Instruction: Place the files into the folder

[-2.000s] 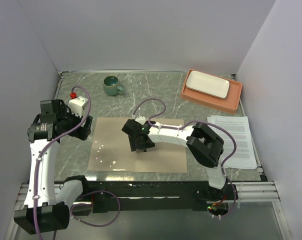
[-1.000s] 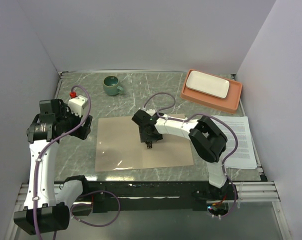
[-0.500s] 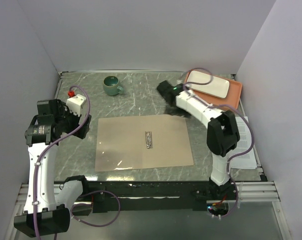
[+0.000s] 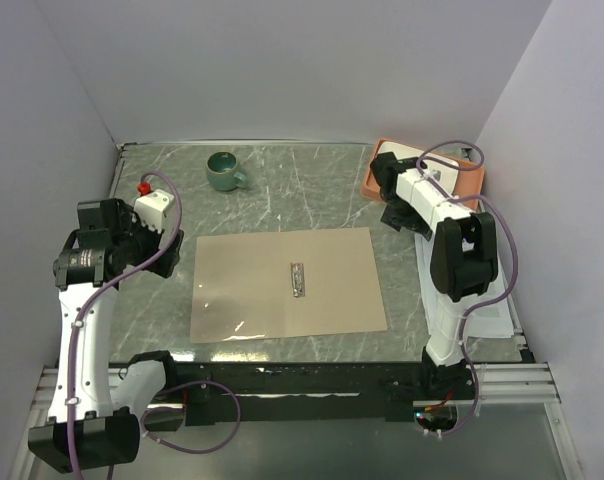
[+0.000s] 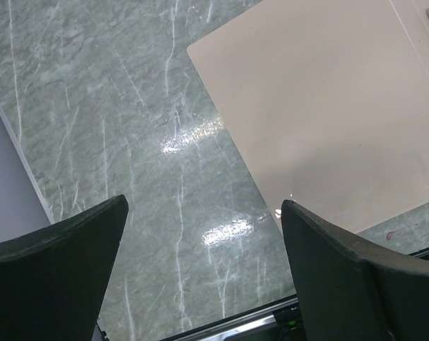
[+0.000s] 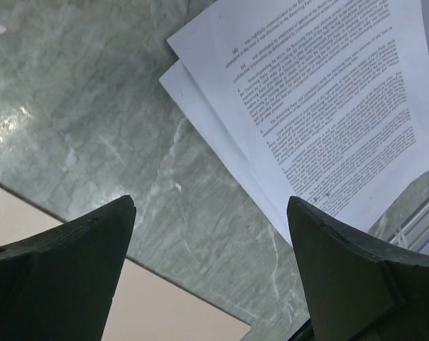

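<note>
Files [image 6: 321, 106] loose beside the open folder [image 4: 287, 283]
The sheets lay fanned on the surface, right of the folder. The right end effector [image 6: 211, 202] hovered above them, wide and empty; the left end effector [image 5: 204, 206] was also wide. Thin, limp, slippery paper: probably best pinched at a corner.

table [image 5: 115, 128]: green marble-look stone, polished, glossy glare spots. folder [image 4: 252, 285]: smooth tan cardboard, mostly matt, faint sheen. clip [image 4: 299, 278] looks like shiny metal. files [image 6: 328, 121]: thin white paper, matt. cup [image 4: 222, 170]: teal glazed ceramic, bit glossy imo.
</note>
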{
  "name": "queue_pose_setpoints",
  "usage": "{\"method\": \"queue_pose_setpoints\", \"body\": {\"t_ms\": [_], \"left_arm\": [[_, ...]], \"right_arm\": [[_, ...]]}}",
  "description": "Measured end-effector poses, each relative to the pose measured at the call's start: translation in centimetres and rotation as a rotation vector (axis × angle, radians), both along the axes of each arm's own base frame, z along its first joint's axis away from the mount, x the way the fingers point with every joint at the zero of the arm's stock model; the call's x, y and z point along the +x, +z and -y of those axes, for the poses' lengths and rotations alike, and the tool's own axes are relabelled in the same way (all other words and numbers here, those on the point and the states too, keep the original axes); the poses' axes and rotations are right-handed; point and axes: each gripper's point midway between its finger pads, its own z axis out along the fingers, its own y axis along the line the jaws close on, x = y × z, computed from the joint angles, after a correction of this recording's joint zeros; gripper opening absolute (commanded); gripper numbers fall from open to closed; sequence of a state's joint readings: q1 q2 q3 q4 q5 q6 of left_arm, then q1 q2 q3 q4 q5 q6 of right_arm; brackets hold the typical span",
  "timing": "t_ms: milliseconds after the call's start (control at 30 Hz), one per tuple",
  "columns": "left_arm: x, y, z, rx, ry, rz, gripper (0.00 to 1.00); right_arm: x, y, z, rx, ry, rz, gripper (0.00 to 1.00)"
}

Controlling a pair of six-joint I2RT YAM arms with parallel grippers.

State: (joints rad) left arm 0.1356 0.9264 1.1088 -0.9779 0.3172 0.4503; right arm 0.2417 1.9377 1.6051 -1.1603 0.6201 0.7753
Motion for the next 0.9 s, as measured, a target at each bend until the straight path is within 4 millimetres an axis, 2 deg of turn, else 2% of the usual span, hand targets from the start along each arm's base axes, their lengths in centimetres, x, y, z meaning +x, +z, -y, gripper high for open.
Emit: {"method": "queue_pose_setpoints", "body": {"t_ms": [367, 567, 900], "left_arm": [[0.1, -0.1, 0.0, 0.0, 0.001, 0.003, 0.96], [0.3, -0.4, 0.0, -0.005, 0.001, -0.013, 0.96], [0.7, -0.5, 0.1, -0.013, -0.003, -0.024, 0.96]], "right_arm": [[1.1, -3.7, 3.1, 0.008, -0.057, -0.07, 0.92], [1.9, -4.2, 4.5, 0.023, -0.073, -0.053, 0.91], [3.2, -5.5, 4.2, 0.086, -0.055, -0.035, 0.87]]}}
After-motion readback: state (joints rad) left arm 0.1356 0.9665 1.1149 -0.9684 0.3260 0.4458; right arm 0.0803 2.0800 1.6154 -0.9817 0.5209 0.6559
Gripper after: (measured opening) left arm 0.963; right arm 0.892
